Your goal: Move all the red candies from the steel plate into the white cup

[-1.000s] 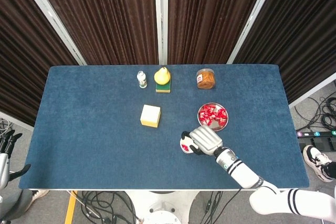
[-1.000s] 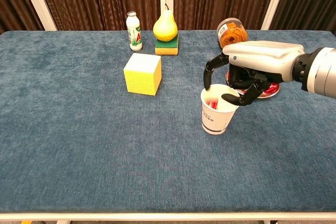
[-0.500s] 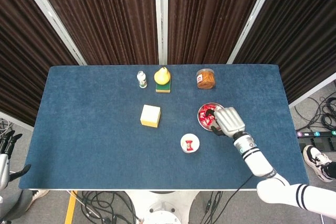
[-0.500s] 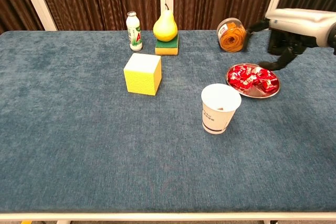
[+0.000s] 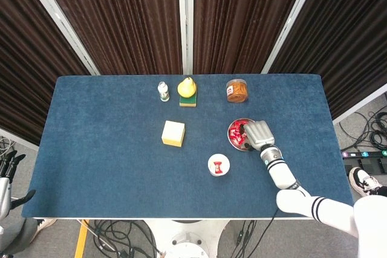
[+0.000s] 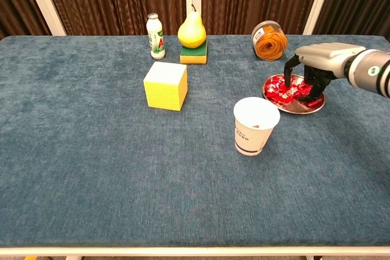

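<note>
Chest view shows the right hand (image 6: 308,77) reaching down into the steel plate (image 6: 287,108), with its dark fingers (image 6: 287,82) curled among the red candies (image 6: 281,91). I cannot tell if it has pinched one. The plate sits flat, near the right side of the blue table (image 6: 91,150). The white cup (image 6: 255,125) stands upright just in front of the plate, its mouth facing up. From the head view, one red candy (image 5: 218,165) lies inside the cup. The left hand (image 5: 7,170) hangs off the table's left edge, fingers apart
</note>
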Robot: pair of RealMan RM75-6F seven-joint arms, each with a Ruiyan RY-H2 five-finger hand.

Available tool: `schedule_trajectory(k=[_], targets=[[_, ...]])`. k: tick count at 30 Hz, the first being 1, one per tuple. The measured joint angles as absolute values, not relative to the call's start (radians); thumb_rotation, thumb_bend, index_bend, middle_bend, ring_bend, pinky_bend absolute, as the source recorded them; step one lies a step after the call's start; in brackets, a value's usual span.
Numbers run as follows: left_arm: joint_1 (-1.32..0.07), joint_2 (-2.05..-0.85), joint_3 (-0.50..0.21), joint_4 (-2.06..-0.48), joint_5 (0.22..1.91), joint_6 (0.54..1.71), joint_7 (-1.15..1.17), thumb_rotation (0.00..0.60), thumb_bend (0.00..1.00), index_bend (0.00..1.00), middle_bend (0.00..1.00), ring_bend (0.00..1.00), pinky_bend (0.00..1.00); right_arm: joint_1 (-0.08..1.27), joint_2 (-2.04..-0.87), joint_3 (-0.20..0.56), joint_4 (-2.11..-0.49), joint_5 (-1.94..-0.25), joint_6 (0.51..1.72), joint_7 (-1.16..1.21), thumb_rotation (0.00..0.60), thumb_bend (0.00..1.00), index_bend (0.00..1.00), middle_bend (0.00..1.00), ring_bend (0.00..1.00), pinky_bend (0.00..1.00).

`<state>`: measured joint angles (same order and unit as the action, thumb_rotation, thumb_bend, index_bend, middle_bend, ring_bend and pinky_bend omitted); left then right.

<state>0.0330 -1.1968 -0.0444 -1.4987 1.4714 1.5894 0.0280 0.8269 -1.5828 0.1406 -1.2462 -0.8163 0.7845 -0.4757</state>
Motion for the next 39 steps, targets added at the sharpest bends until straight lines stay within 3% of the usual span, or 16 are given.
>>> schedule_trajectory(k=[16, 19, 27, 33, 39], targets=[[0.043, -1.193, -0.041, -1.503, 1.468, 1.594, 0.026, 0.6, 0.0, 0.22, 0.21, 0.21, 0.2, 0.876, -1.662, 0.147, -1.138, -0.758, 0.73, -0.5, 0.6, 0.23, 0.44, 1.0, 1.0, 1.0], [0.045, -1.192, -0.041, -1.502, 1.468, 1.596, 0.021, 0.6, 0.0, 0.22, 0.21, 0.21, 0.2, 0.881, -1.67, 0.146, -1.129, -0.751, 0.726, -0.505, 0.6, 0.24, 0.48, 1.0, 1.0, 1.0], [0.05, -1.193, -0.04, -1.496, 1.468, 1.598, 0.013, 0.6, 0.0, 0.22, 0.21, 0.21, 0.2, 0.888, -1.683, 0.149, -1.118, -0.744, 0.736, -0.51, 0.6, 0.38, 0.64, 1.0, 1.0, 1.0], [0.049, -1.195, -0.041, -1.491, 1.469, 1.598, 0.009, 0.6, 0.0, 0.22, 0.21, 0.21, 0.2, 0.873, -1.654, 0.154, -1.162, -0.766, 0.762, -0.488, 0.6, 0.39, 0.68, 1.0, 1.0, 1.0], [0.046, -1.191, -0.043, -1.492, 1.472, 1.596, 0.011, 0.6, 0.0, 0.22, 0.21, 0.21, 0.2, 0.83, -1.545, 0.16, -1.338, -0.854, 0.832, -0.434, 0.6, 0.39, 0.68, 1.0, 1.0, 1.0]])
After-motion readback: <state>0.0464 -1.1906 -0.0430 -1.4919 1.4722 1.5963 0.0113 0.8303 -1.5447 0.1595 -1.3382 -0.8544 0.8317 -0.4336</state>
